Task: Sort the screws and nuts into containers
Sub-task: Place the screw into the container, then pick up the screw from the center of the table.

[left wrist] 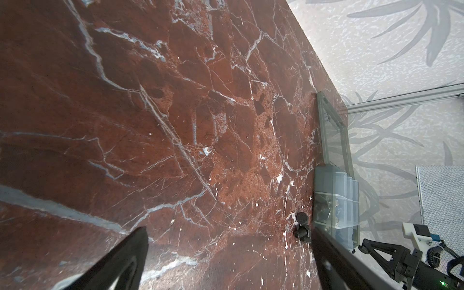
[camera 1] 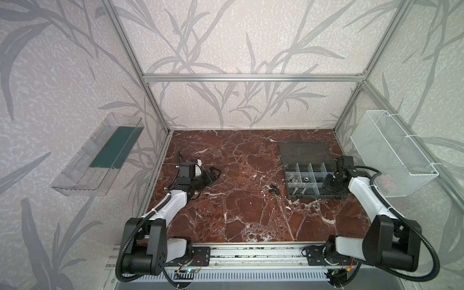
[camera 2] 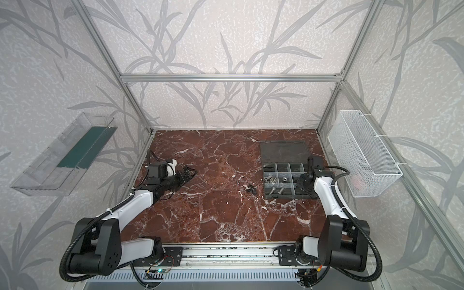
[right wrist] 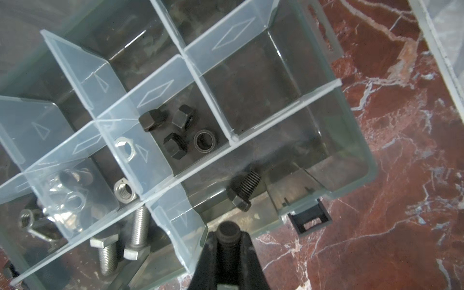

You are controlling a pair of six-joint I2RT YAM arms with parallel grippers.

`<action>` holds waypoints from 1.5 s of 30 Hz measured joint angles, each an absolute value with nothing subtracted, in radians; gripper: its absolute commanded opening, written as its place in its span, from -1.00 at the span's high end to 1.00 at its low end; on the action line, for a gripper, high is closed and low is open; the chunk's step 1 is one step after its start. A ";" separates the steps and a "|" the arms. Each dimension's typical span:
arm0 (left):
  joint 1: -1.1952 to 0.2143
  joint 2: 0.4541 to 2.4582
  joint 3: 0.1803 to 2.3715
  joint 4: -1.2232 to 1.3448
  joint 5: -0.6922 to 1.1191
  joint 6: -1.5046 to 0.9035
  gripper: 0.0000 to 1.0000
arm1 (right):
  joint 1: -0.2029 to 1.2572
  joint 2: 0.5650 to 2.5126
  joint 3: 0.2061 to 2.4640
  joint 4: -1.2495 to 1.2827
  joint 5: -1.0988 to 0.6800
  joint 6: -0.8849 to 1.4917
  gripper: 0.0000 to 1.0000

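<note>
Screw, small, stiff, slick, light: clamped across threads in right tool at box edge; left tool open, empty.

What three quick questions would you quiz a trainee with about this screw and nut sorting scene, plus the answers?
1. True or false: the right gripper is shut on a black screw.
2. Where do the loose black fasteners lie? A: in the wire basket. B: on the table beside the organiser box. C: in the clear wall tray.
3. Fill in: the left gripper is ____ (open or shut).
Key: 1 true; 2 B; 3 open.
</note>
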State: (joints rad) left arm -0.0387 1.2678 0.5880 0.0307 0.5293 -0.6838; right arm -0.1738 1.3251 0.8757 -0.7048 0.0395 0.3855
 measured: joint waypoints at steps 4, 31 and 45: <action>-0.039 1.267 0.588 0.031 0.529 -0.684 -0.99 | -0.189 1.386 0.897 -0.700 0.025 0.368 1.00; -0.038 1.264 0.588 0.031 0.526 -0.689 -0.99 | -0.164 1.303 0.981 -0.701 -0.258 0.256 -0.32; -0.038 1.282 0.588 0.040 0.544 -0.701 -0.99 | 0.291 1.165 1.000 -0.692 -0.353 0.349 -0.34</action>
State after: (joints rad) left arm -0.0380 1.2816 0.5880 0.0399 0.5438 -0.7013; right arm 0.2913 1.1652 0.9997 -0.6922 -0.3534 0.3492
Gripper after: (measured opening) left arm 0.993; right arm 0.668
